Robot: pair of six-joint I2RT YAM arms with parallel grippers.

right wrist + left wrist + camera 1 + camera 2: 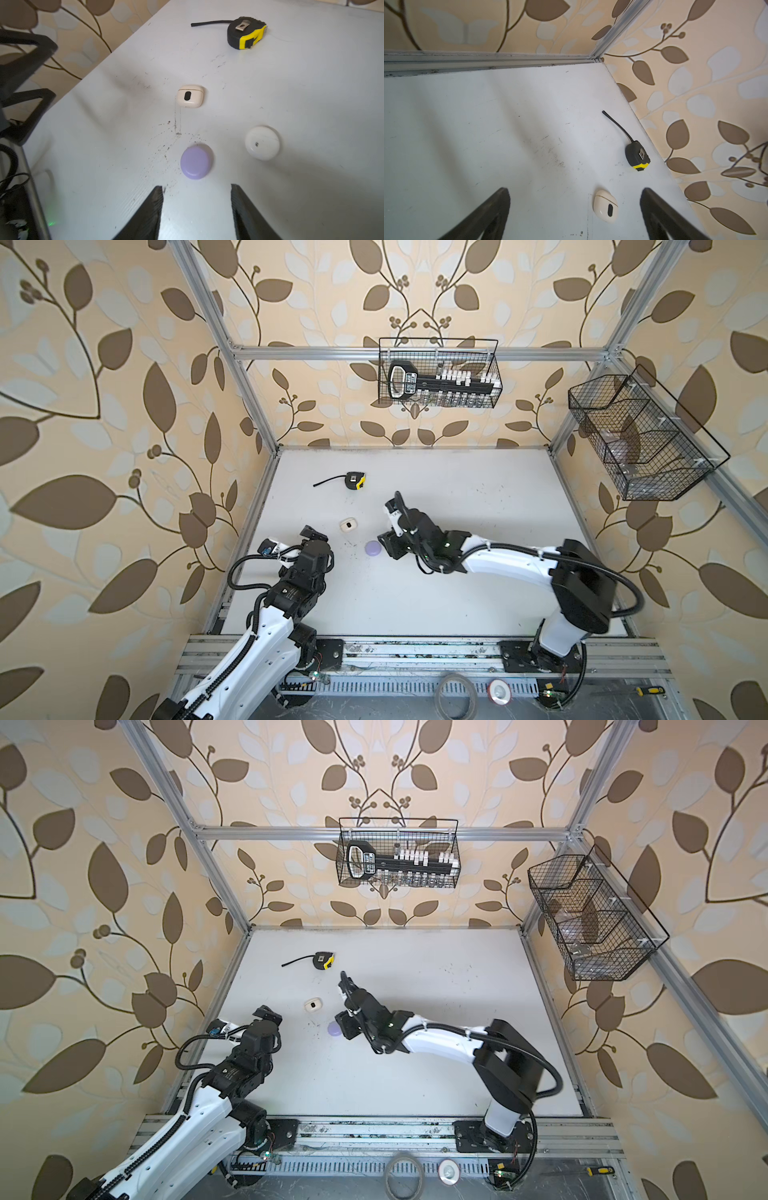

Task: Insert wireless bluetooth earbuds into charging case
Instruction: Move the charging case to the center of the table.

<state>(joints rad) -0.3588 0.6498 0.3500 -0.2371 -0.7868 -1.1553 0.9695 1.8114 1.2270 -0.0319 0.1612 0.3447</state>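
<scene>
Left end effector (314, 533) is hovering near the worktop's (457, 580) left edge in both top views, beside the shut cream case (348, 525), the lilac case (372, 548) lying toward the middle. From the left wrist, its fingers (654, 207) are standing wide apart and empty, framing that cream case. From the right wrist, the right end effector (197, 187) is gaping empty just short of the lilac case and the white case (262, 143); no earbuds are showing, probably because the shut cases are holding them.
</scene>
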